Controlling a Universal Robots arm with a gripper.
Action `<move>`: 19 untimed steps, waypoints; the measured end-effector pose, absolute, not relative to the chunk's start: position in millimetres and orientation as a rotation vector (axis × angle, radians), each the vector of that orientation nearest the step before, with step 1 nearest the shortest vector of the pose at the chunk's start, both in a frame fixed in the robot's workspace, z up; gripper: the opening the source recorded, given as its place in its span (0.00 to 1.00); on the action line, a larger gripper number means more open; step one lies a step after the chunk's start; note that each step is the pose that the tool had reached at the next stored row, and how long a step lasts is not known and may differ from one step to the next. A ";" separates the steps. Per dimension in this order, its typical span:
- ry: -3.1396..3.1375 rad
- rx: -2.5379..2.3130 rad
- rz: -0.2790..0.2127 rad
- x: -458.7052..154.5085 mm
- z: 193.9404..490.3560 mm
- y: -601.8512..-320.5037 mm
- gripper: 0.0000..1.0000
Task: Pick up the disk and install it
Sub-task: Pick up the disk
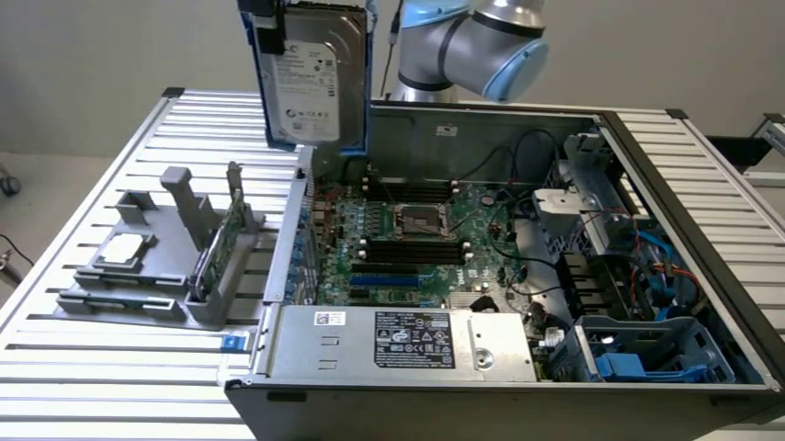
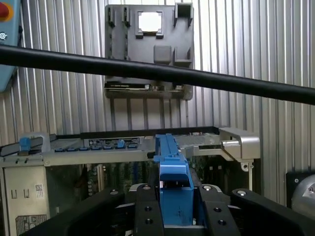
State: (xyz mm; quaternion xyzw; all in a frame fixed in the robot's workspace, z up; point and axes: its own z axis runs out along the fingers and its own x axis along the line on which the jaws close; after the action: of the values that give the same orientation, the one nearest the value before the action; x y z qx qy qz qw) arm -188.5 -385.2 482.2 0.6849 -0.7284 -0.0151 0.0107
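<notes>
The fingers (image 2: 147, 216) clamp the disk (image 1: 312, 78) (upright, label showing), raised above the open computer case (image 1: 491, 409) edge.

The disk (image 1: 312, 78) hangs upright above the computer case (image 1: 491, 129).

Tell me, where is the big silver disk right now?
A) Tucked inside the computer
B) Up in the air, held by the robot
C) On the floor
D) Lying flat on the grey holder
B: the disk hangs upright above the edge of the open computer case, with the gripper clamped on its blue carrier.
</notes>
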 end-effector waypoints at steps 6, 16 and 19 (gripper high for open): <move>-2.272 2.137 -0.046 -165.4 477.9 -392.7 0.33; -2.272 2.137 -0.045 -132.9 477.3 -414.0 0.33; -2.272 2.137 -0.046 -123.2 477.5 -421.4 0.33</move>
State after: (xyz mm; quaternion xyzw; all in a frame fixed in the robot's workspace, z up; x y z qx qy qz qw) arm -123.2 -421.4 477.5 0.6849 -0.7284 -0.0146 0.0111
